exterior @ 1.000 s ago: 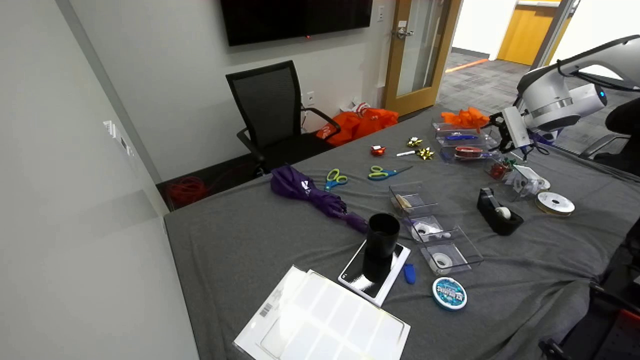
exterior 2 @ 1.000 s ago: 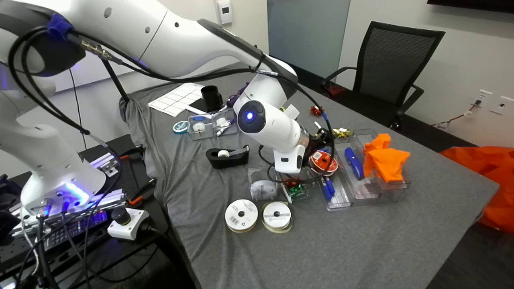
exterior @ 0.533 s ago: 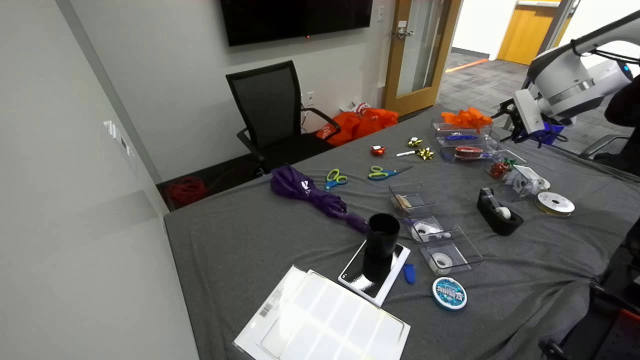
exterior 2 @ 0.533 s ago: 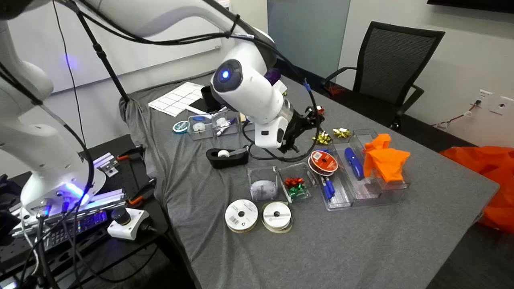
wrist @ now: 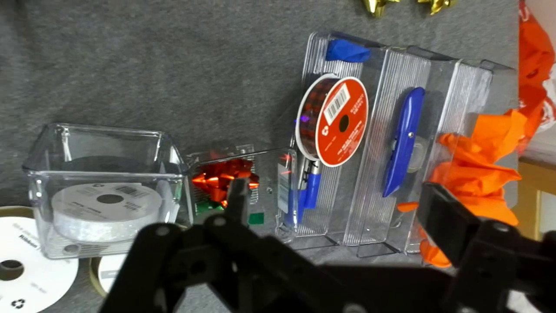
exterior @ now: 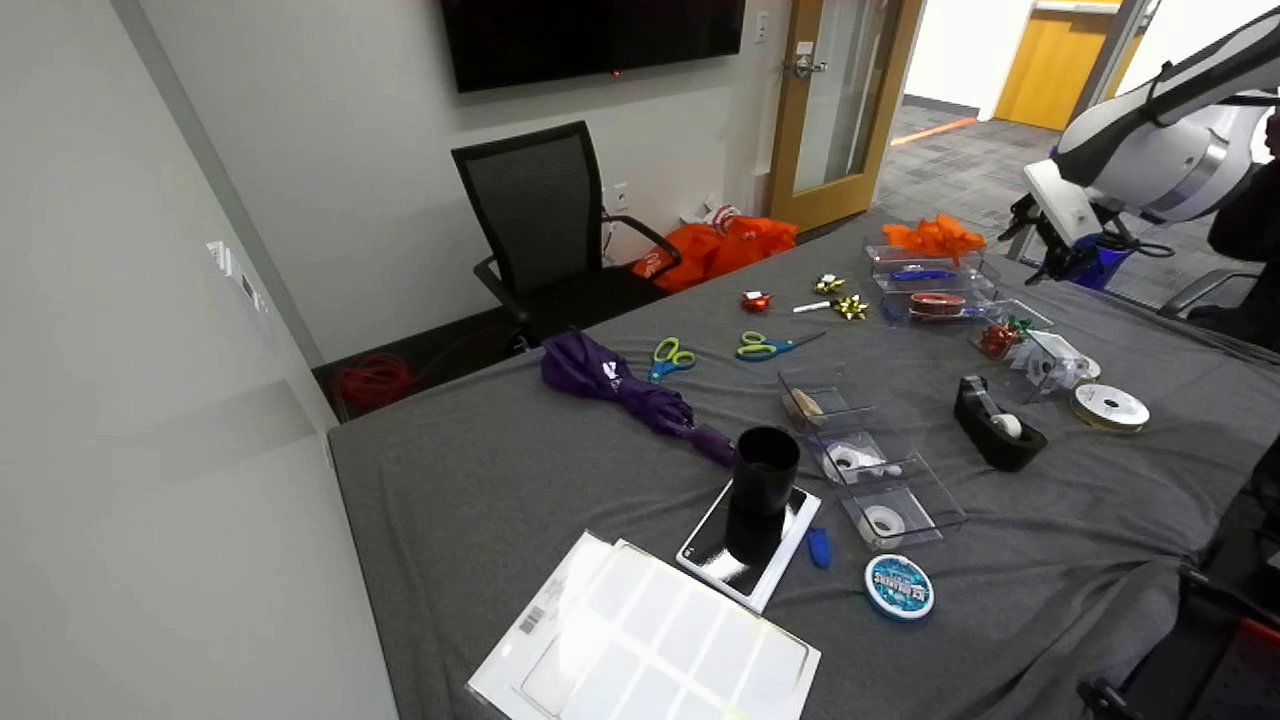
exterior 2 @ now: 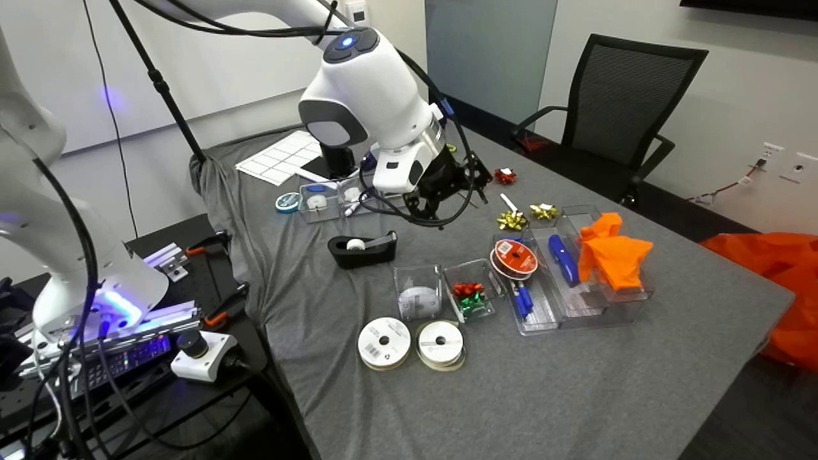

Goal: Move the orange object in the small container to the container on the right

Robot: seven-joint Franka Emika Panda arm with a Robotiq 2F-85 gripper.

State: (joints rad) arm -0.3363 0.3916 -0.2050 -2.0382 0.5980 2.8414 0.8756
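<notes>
In the wrist view my black gripper (wrist: 333, 191) has its blunt, matte fingers (wrist: 445, 217) spread wide, with only air between them; both exterior views show it up above the table (exterior 2: 575, 383), which is draped in soft, wrinkled grey cloth. Past the fingers I see a clear plastic tray (wrist: 406, 69), its floor finely ribbed. The orange object (wrist: 482, 169), thin crumpled fabric by the look of it, sits in the end compartment, its angular folds rising above the rim. The middle compartment holds a slim, smooth blue tool (wrist: 405, 139); the next, a tilted, red-faced spool (wrist: 343, 121) of plaid ribbon and blue pens (wrist: 312, 191). Beside the tray, a small clear box (wrist: 270, 174) holds a shiny, crinkled red bow (wrist: 223, 176). Next to that, a squarish box (wrist: 130, 175) contains a drum-shaped white spool (wrist: 104, 217). Farther out stands a curved black tape dispenser (exterior 2: 362, 252).
</notes>
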